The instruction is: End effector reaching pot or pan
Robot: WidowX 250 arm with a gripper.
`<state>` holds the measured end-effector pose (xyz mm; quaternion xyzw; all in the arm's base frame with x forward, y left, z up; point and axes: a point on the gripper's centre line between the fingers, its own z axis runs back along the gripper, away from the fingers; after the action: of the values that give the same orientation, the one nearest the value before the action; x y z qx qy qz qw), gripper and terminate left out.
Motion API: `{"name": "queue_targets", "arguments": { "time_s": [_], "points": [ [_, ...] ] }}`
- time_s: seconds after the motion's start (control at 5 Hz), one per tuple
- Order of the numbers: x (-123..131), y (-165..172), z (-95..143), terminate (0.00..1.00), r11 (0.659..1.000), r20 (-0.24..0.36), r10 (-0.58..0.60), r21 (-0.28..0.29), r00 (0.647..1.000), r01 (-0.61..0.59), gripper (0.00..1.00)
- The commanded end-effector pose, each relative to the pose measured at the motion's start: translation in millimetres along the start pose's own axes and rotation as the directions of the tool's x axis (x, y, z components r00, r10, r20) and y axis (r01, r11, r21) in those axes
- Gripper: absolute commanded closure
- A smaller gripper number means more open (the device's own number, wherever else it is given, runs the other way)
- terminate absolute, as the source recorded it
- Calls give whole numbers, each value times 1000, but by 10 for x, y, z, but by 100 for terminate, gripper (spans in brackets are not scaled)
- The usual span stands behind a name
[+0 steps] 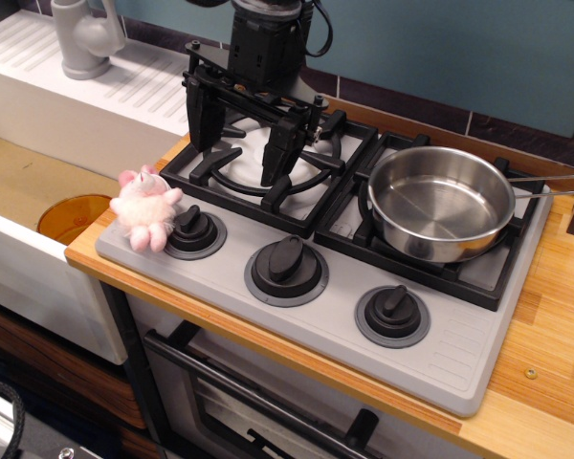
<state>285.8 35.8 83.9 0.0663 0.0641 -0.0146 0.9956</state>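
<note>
The shiny steel pan [440, 203] sits on the right burner grate, its thin handle [553, 185] pointing right past the stove edge. It looks empty. My black gripper [241, 145] hangs over the left burner, well left of the pan. Its two long fingers [204, 120] point down and stand wide apart, with nothing between them. The fingertips are just above or at the left grate.
A pink and white plush toy [145, 209] lies at the stove's front left corner, beside the left knob [193, 230]. Two more knobs [286, 269] line the front. A white sink with a faucet [84, 36] is to the left. An oven door handle [258, 402] is below.
</note>
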Motion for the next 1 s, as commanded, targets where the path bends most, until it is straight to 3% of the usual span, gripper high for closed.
{"name": "queue_targets", "arguments": {
  "time_s": [0.0, 0.4, 0.8],
  "points": [
    [0, 0, 0, 0, 1000, 0, 0, 0, 1000, 0, 0],
    [201, 84, 94, 0, 1000, -9, -23, 1, 1000, 23, 0],
    [310, -192, 461, 0, 997, -78, 60, -53, 995, -64, 0]
  ]
}}
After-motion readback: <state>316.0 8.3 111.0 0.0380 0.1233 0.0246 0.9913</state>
